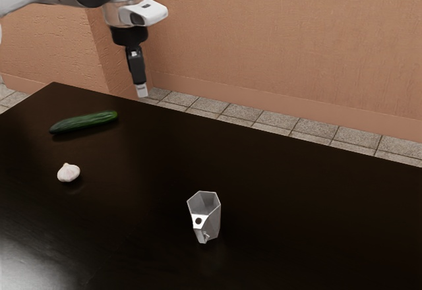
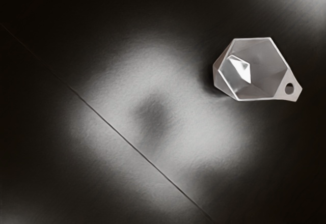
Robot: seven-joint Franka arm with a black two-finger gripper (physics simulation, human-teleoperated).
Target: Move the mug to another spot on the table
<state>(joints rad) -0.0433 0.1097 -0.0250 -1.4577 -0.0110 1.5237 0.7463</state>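
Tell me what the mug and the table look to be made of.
Mug: pale grey and faceted, with smooth glossy faces catching bright highlights. It reads as metal or glazed ceramic; the look leaves that open. Table: near-black, with faint grain streaks and a soft sheen that reflects light, so probably dark varnished wood or veneer.
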